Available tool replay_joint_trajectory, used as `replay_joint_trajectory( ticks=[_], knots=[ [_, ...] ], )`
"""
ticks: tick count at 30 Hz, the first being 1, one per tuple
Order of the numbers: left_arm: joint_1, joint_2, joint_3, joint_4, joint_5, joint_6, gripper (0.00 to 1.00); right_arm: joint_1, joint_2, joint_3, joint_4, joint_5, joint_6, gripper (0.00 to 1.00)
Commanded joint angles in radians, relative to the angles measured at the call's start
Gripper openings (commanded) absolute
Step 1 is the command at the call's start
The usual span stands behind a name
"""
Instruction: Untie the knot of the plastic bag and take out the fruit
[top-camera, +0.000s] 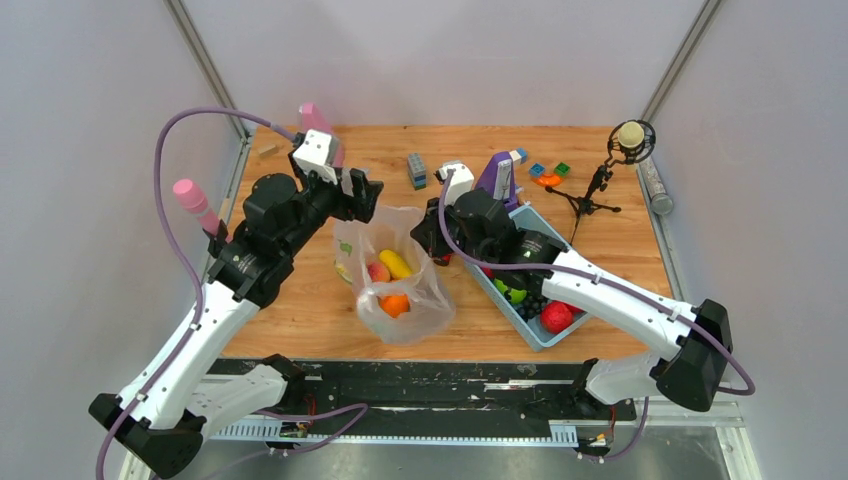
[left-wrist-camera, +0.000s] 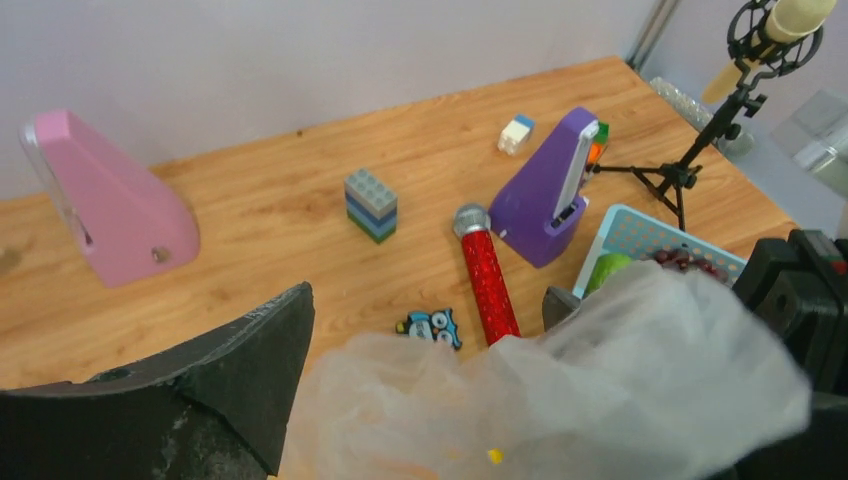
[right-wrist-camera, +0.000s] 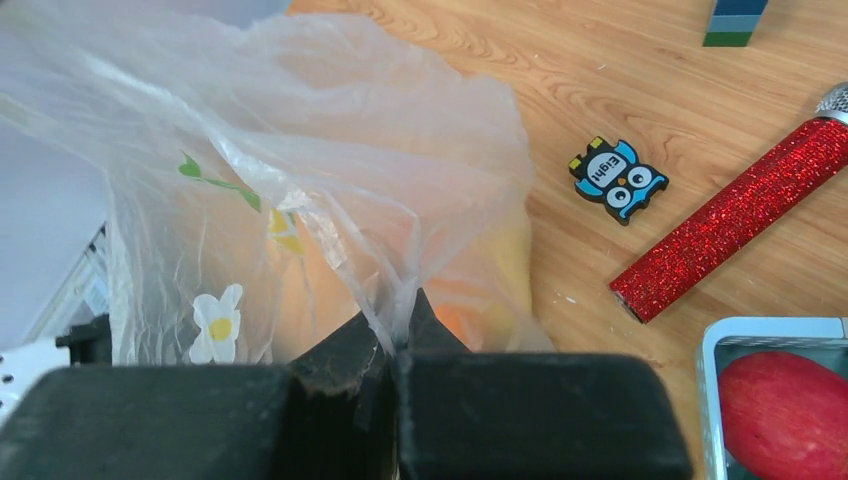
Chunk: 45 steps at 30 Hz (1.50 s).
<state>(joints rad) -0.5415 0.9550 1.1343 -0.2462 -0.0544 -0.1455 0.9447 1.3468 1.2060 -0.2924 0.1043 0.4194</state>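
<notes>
The plastic bag (top-camera: 415, 290) hangs from your right gripper just left of the blue tray (top-camera: 540, 342), and you have both arms bent in over it.

Your left arm rises from its base on the side of the bag away from the tray. Its elbow is pushed outward and its forearm angles back toward the tray. The left gripper (top-camera: 363, 203) hangs at the bag's far corner, the one farther from the tray. Its fingers (left-wrist-camera: 230, 390) stand wide apart with loose film bulging up between them. They clamp nothing that you can see, and you cannot tell whether either finger touches the film.

The bag's long axis runs away from the arm bases. Its gathered upper film is lifted at the far end and its rounded bottom faces you. Through the film you see the fruit: a peach-coloured round one (top-camera: 378, 271), a yellow banana (top-camera: 396, 263) slanted beside it on the tray side, and an orange piece (top-camera: 395, 304) nearer the bottom.

Your right arm stretches across the tray from the right, its forearm lying low over the tray and its wrist turned toward the bag. The right gripper (right-wrist-camera: 396, 335) sits at the bag's tray-side edge. Its fingers are pressed together on a fold of film that draws taut into the pinch.

A red apple (top-camera: 556, 316) rests in the tray's near corner.
</notes>
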Motion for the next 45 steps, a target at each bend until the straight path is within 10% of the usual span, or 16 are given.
replay_joint_trajectory(
  ticks=[1,32,45],
  knots=[
    [0.005,-0.032,0.055,-0.094,-0.068,-0.076,0.96,-0.005,-0.020,0.027,0.061,0.067,0.108,0.00],
    [0.003,-0.246,-0.310,-0.180,0.011,-0.401,0.97,-0.017,0.000,0.000,0.074,0.069,0.188,0.00],
    [0.005,-0.295,-0.325,-0.303,-0.085,-0.385,0.24,-0.055,-0.016,-0.054,0.067,0.092,0.160,0.00]
  ],
)
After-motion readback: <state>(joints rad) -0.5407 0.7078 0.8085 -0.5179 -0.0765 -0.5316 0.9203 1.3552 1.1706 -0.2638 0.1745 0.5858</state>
